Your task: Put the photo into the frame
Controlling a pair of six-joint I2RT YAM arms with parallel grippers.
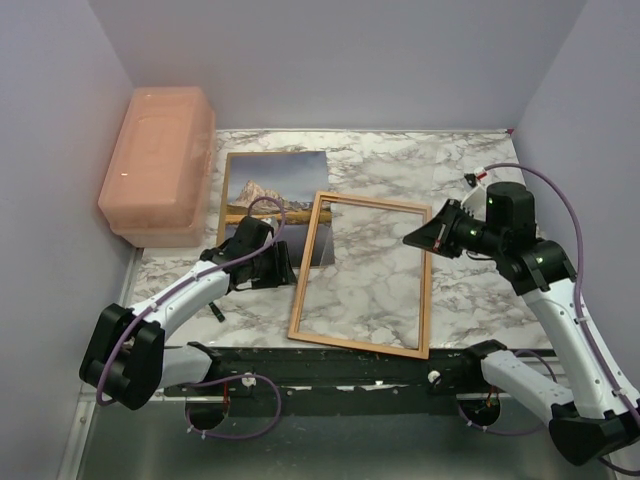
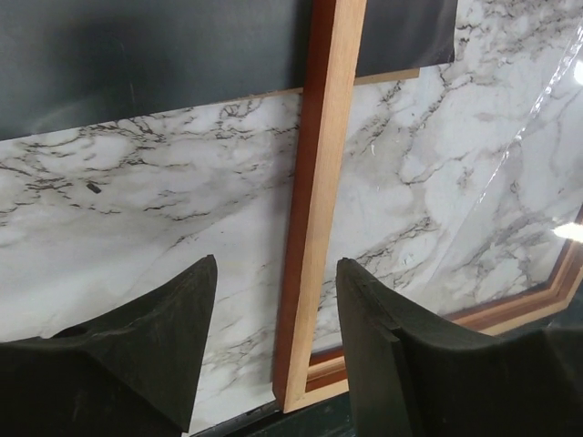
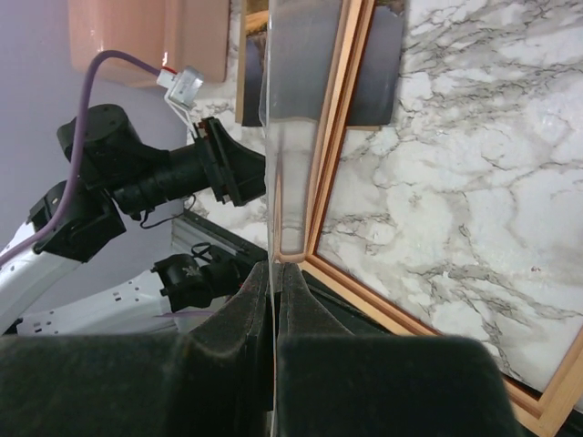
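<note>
Light wood faces up on the frame [image 1: 360, 343], which lies on the white marble desk [image 1: 480, 160] between the two arms. The left gripper [image 1: 280, 265] is low over the frame's left rail with its fingers [image 2: 155, 355] spread. In the left wrist view the rail [image 2: 314, 182] runs up between the two fingers without touching either.

Just ahead of that gripper lies the photo [image 1: 270, 190], picture side up, flat on the desk. Its right edge is tucked under the frame's far left corner. From the left wrist only its dark lower part [image 2: 137, 64] shows, crossed by the rail.

The right gripper [image 1: 415, 238] is high above the frame's right side, with its fingers [image 3: 237, 319] pressed together. In its own view a thin clear pane [image 3: 287, 137] runs straight out from the seam between the fingertips. It is seen nearly edge-on and glossy with reflections, so this gripper is pinching the pane's edge. The pane's raised, curving edge also shows at the right of the left wrist view [image 2: 510, 164], lifted off the marble inside the frame.

Beyond and to the left of the left gripper, a translucent pink plastic box [image 1: 160, 160] stands against the wall, just beside the photo's left edge.
</note>
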